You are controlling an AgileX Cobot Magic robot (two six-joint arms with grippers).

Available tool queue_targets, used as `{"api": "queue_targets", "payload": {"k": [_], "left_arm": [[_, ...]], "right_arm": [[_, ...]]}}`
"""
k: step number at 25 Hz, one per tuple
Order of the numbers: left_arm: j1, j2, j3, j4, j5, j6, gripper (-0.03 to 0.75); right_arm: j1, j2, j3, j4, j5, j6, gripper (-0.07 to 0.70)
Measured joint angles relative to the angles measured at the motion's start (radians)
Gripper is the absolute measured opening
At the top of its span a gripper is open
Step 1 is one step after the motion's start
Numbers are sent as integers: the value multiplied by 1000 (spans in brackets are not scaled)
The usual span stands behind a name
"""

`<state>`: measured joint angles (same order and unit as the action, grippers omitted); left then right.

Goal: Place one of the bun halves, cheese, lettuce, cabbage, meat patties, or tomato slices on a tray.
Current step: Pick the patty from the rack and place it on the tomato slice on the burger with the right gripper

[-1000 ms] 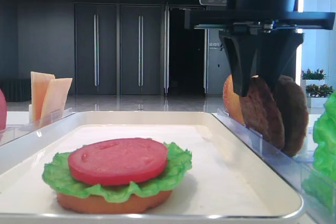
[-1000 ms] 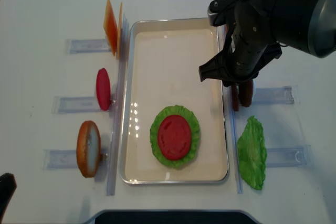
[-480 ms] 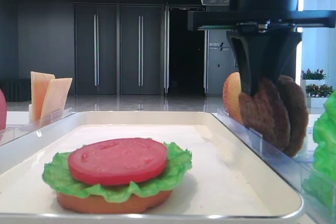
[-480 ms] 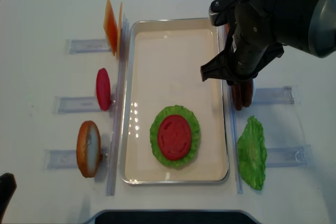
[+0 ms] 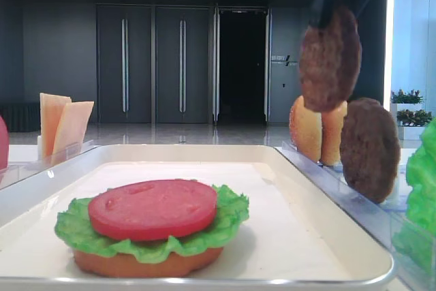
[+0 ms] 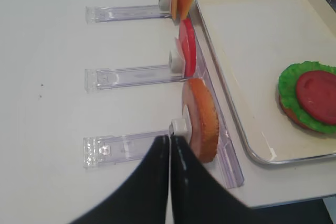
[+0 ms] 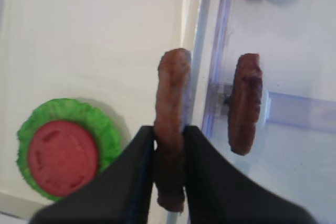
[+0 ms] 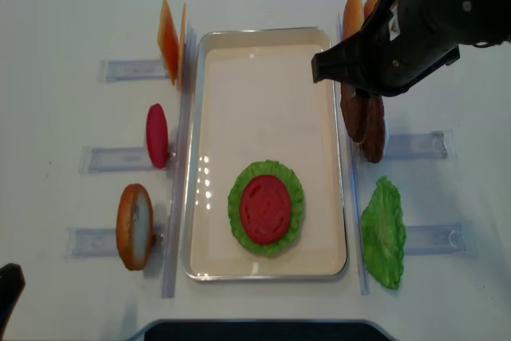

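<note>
tray (image 8: 263,45): big cream one in the middle, most of it bare. A stack sits toward the near end: bun half, lettuce (image 8: 266,208), tomato slice (image 8: 264,208). The stack's a small target, so an off-centre drop lands the patty half on the tray floor, imo.

right gripper (image 7: 169,145): clamped tight on one meat patty (image 7: 171,129), holding it upright by its top edge, lifted clear of its rack. The wrist view shows it hanging right over the tray's right rim. Thin edge grip, so I'd guess a quick swing could twist it or let it slide out.

second patty (image 7: 245,106): standing in the clear rack (image 7: 294,111) just beside the held one, not touching. Fingers passing close could knock it flat.

bun halves (image 5: 317,127): two upright in the rack behind the patties. Looks like low risk, they're off the path.

loose lettuce leaf (image 8: 383,231): standing in the rack right of the tray, out of the way.

left gripper (image 6: 169,156): jaws closed, holding nothing, parked next to the bun half (image 6: 202,119) on the left rack. Any drift could tip that bun, it's only propped on edge.

cheese (image 8: 169,37) and spare tomato (image 8: 157,135): upright on left racks, untouched.
</note>
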<state>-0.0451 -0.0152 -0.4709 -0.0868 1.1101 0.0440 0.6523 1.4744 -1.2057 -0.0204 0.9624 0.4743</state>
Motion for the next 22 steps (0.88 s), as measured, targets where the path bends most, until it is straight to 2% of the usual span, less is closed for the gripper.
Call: {"api": "queue_targets", "payload": {"k": [3, 7, 11, 16, 18, 22], "left_arm": [[0, 0, 0, 0, 0, 0, 0], [0, 0, 0, 0, 0, 0, 0], [0, 0, 0, 0, 0, 0, 0], [0, 0, 0, 0, 0, 0, 0], [0, 0, 0, 0, 0, 0, 0], [0, 0, 0, 0, 0, 0, 0]], "right_arm": [[0, -64, 0, 92, 2, -59, 154], [0, -114, 6, 300, -18, -223, 154], [0, -125, 74, 564, -95, -450, 154], [0, -125, 218, 903, -230, -751, 154], [0, -114, 260, 1024, -264, -865, 154], [0, -53, 305, 1249, -294, -1075, 154]]}}
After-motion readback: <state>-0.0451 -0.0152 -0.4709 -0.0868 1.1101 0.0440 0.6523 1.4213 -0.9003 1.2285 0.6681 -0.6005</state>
